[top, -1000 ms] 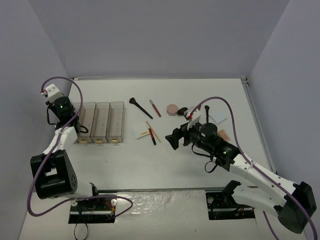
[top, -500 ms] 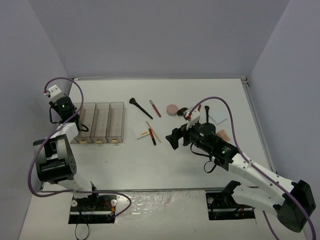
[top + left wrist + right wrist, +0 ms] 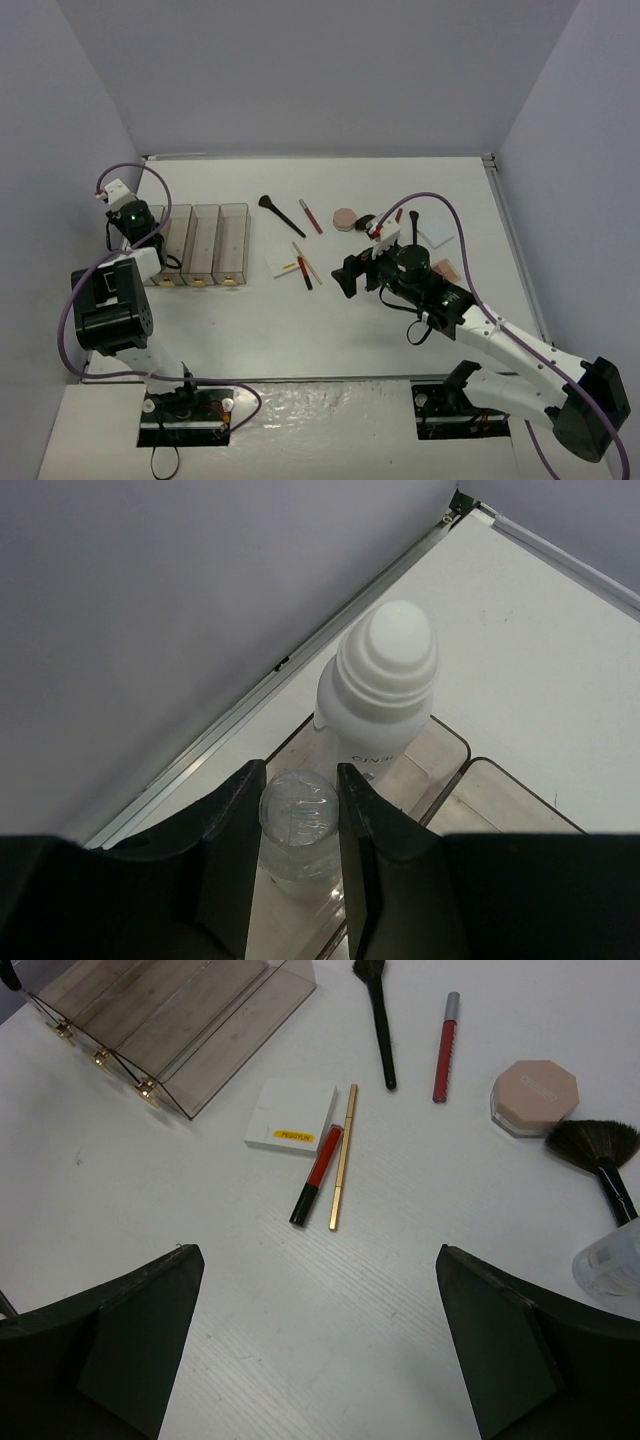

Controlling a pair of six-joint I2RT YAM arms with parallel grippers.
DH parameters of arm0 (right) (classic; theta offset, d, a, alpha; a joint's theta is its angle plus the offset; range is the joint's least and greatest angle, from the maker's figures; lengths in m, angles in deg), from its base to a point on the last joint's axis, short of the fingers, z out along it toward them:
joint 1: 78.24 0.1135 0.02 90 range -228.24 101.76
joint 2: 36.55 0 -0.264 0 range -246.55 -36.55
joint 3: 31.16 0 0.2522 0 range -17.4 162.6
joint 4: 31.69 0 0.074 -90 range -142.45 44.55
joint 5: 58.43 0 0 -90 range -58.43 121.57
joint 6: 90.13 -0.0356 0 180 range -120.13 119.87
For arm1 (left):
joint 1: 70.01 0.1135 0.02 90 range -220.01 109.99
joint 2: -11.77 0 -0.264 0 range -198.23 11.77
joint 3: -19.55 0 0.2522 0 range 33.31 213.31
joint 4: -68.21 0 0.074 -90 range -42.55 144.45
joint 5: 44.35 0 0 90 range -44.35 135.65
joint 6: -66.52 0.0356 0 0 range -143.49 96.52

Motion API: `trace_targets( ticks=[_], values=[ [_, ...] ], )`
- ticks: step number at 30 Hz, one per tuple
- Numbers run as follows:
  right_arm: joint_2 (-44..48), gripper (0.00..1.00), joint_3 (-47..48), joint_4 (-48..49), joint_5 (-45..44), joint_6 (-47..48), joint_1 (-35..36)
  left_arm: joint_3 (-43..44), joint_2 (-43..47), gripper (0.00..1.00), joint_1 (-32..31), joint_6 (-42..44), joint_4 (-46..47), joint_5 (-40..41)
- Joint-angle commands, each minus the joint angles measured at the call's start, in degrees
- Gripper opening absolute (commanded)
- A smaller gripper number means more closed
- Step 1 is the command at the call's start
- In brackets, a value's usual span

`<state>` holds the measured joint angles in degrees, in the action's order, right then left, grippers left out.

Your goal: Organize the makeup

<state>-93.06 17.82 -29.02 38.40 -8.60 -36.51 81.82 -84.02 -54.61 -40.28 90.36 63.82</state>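
Note:
In the left wrist view my left gripper (image 3: 300,772) is shut on a small clear bottle (image 3: 298,815), its fingers pressing both sides of the cap. The bottle stands inside the leftmost clear bin (image 3: 455,742), just in front of a white roll-on bottle (image 3: 385,680). My right gripper (image 3: 318,1252) hangs wide open and holds nothing. It is above bare table, just short of a red-and-black pencil (image 3: 318,1172) and a gold pencil (image 3: 342,1160). A white pad (image 3: 290,1115) lies beside them. Farther off are a black brush (image 3: 378,1015), a red tube (image 3: 445,1045), a pink compact (image 3: 535,1095) and a fan brush (image 3: 600,1155).
The other clear bins (image 3: 218,243) stand side by side right of the left gripper. A tan palette (image 3: 447,268) and a white square (image 3: 437,238) lie behind the right arm. Another clear bottle (image 3: 612,1260) sits at the right edge of the right wrist view.
The left arm's elbow has swung up and its wrist has shifted slightly right over the leftmost bin. The right arm has barely moved.

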Motion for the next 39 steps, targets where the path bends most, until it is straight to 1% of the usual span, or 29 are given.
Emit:
trace_targets(
  ticks=[1, 2, 5, 7, 9, 12, 16, 17, 21, 23, 25, 28, 31, 34, 35, 37, 39],
  values=[
    [0.2, 1.0, 0.1, 4.2, -0.8, 0.7, 0.3, 1.3, 1.3, 0.02, 0.3, -0.5, 4.5, 1.1],
    [0.1, 1.0, 0.0, 4.2, -0.8, 0.6, 0.3, 1.3, 1.3, 0.05, 0.2, -0.4, 4.4, 1.1],
    [0.1, 1.0, 0.2, 4.2, -1.1, 0.7, 0.4, 1.4, 1.5, 0.22, 0.2, -0.3, 4.3, 0.6],
    [0.2, 1.0, 0.0, 4.2, -1.5, 0.6, 0.3, 1.7, 1.8, 0.36, 0.1, -0.3, 3.4, 0.5],
    [0.4, 1.0, -0.2, 4.2, -1.7, 0.5, 0.3, 2.0, 2.7, 0.46, 0.1, -0.7, 2.0, 0.5],
    [0.5, 1.0, -0.2, 4.0, -1.8, 0.3, 0.3, 2.4, 4.7, 0.71, 0.1, -1.8, 0.1, 0.5],
    [1.0, 1.0, 0.0, 3.6, -2.3, -0.2, 0.3, 3.3, 7.7, 0.87, -0.2, -2.4, -3.4, 0.4],
    [1.2, 1.0, 0.0, 3.5, -2.5, -0.3, 0.3, 3.6, 8.7, 0.89, -0.3, -2.7, -4.6, 0.3],
    [2.3, 1.0, 0.1, 3.3, -3.2, -0.7, 0.3, 4.3, 12.8, 0.95, -0.3, -3.5, -9.3, -0.1],
    [2.9, 1.0, 0.2, 3.2, -4.6, -1.0, 0.3, 5.0, 16.9, 0.96, -0.4, -4.2, -12.2, -0.4],
    [3.7, 1.0, 0.2, 3.3, -6.6, -1.3, 0.4, 5.9, 20.3, 0.97, -0.4, -4.7, -15.7, -0.8],
    [4.6, 1.0, -1.2, 5.9, -11.9, -1.5, 0.3, 7.6, 25.8, 0.97, -0.6, -5.7, -21.6, -2.7],
    [6.3, 1.0, -4.3, 10.3, -17.4, -2.9, 0.2, 10.0, 31.2, 0.97, -0.9, -6.8, -31.3, -7.3],
    [6.8, 1.0, -6.3, 10.4, -24.8, -6.3, 0.1, 11.8, 37.0, 0.97, -2.4, -6.9, -40.4, -12.4],
    [6.5, 1.0, -6.6, 10.6, -27.4, -7.1, 0.0, 11.8, 37.7, 0.97, -2.7, -6.9, -42.3, -14.8],
    [4.9, 1.0, -9.1, 13.4, -34.7, -8.8, 0.0, 10.2, 42.4, 0.97, -4.8, -6.5, -45.5, -21.9],
    [3.1, 0.98, -11.6, 17.1, -38.3, -9.8, -0.2, 8.0, 46.0, 0.97, -6.7, -6.7, -46.9, -27.7]
  ],
)
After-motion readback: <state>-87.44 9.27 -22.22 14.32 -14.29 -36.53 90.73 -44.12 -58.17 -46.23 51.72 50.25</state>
